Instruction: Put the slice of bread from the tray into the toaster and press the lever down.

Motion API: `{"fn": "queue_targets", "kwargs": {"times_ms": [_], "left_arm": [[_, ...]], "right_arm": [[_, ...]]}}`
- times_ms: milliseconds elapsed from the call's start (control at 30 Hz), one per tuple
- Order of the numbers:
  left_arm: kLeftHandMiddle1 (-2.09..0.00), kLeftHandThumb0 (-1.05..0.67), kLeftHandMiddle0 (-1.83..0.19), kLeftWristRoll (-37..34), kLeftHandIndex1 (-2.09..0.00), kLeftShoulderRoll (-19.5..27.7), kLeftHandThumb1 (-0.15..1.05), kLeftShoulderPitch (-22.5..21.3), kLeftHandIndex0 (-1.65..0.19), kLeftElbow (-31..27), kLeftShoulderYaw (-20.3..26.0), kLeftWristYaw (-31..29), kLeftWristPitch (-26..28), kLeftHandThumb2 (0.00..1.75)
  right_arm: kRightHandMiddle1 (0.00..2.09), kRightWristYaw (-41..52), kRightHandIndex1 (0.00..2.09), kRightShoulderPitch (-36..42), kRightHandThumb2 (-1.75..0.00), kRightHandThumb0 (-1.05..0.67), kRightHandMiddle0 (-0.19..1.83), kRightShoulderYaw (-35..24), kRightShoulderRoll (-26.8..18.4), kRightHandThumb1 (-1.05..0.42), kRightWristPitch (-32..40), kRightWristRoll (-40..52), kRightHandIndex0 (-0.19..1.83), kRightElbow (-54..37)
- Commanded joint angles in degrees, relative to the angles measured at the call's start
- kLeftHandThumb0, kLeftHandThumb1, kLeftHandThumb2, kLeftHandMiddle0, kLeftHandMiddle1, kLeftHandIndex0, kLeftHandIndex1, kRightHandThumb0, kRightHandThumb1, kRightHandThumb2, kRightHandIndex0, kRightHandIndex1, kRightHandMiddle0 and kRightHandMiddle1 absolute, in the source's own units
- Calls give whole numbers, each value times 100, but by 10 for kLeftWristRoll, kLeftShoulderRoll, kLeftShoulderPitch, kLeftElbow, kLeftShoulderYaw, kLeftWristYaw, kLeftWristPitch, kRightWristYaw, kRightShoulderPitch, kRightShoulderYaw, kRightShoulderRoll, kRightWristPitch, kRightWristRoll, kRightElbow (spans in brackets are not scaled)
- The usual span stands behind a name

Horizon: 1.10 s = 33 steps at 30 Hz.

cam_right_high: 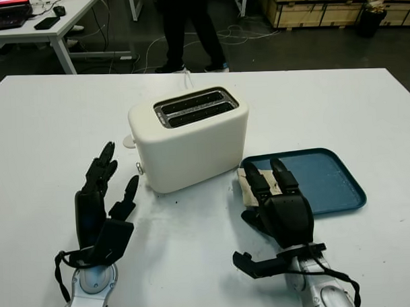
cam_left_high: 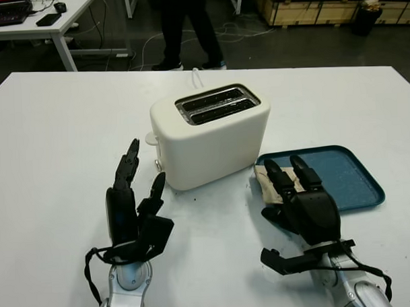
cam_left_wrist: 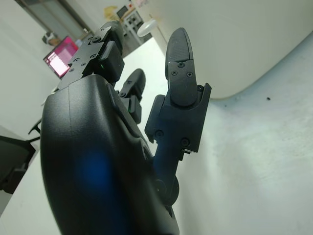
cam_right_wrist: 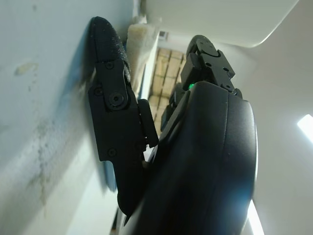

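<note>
Right hand reaching onto bread at tray edge; left hand idle.
White table (cam_left_high: 56, 132); white two-slot toaster (cam_left_high: 211, 136) at centre, blue tray (cam_left_high: 347, 175) just to its right. Right hand (cam_left_high: 297, 197) lies over the bread slice (cam_left_high: 268, 185) at the tray's near-left corner, grip not discernible. Left hand (cam_left_high: 134, 203) open, left of toaster.

Each robot hand, left (cam_left_high: 134, 210) and right (cam_left_high: 302, 202), has a glossy black shell, jointed black fingers (cam_left_wrist: 182, 73) fixed with small screws, silver wrists looped by black cables, and a green light (cam_right_wrist: 190, 86) at the knuckles.
</note>
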Motion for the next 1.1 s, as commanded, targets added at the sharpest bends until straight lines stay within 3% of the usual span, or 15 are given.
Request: {"fn": "queue_targets", "kwargs": {"times_ms": [0,167,200,233,267,333,533,833,1067], "left_arm": [[-41,-49,-27,4,-1,-9,92,5,-35,-12,-4,0,-10,38],[-41,-50,-27,2,-1,-9,92,11,-36,-20,-5,-1,-13,37],[-41,-50,-27,3,-1,-9,92,12,-36,-21,-6,-1,-13,37],[-41,-50,-26,3,-1,-9,92,13,-36,-22,-6,-1,-13,37],[-41,-50,-26,3,-1,-8,92,13,-36,-23,-6,-1,-12,37],[-42,-50,-26,3,-1,-9,92,13,-36,-23,-7,-1,-13,36],[-41,-50,-26,3,0,-11,92,12,-35,-26,-10,0,-9,35],[-40,-49,-26,-1,0,-13,92,7,-35,-19,-10,3,-17,34],[-40,-50,-27,4,0,-12,92,6,-36,-16,-8,5,-10,33]], "right_arm": [[7,10,12,10,-1,-54,25,2,4,-91,23,-11,29,-25],[15,7,34,20,0,-48,51,4,5,-90,39,-24,63,-54],[18,1,83,21,-1,-47,61,3,4,-91,36,-25,56,-55],[46,-3,128,22,-1,-46,62,3,2,-91,34,-26,50,-58],[113,-7,155,23,-3,-45,50,2,0,-92,32,-28,59,-60],[161,4,171,25,-11,-45,49,2,-6,-92,33,-30,74,-69],[174,42,174,24,-26,-40,47,5,-22,-92,36,-37,85,-83],[175,48,175,14,-28,-36,45,6,-31,-92,24,-25,86,-67],[175,-53,175,7,-23,-35,44,-1,-30,-92,-41,13,80,-21]]}}
